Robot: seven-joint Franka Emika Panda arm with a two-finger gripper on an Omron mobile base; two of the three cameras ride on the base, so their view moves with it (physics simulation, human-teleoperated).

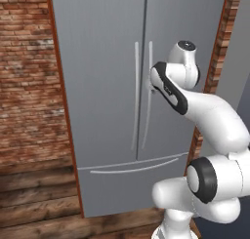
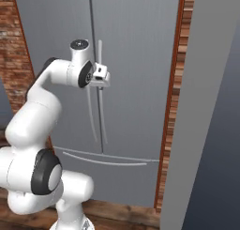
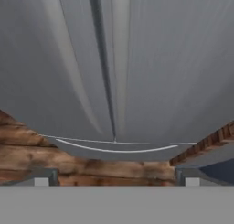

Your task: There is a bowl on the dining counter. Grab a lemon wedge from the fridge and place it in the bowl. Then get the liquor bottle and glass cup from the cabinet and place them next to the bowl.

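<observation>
At fridge (image 1: 107, 87) front, gripper (image 2: 104, 76) spread wide, empty. Straddle right door handle (image 2: 101, 90), clench fully, then pull straight back.

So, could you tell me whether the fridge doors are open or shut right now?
Shut. Both upper doors of the fridge lie flush, with one thin seam between them, and the bottom drawer is closed too.

The white arm reaches up and forward, its gripper (image 2: 104, 77) spread wide and holding nothing.
</observation>
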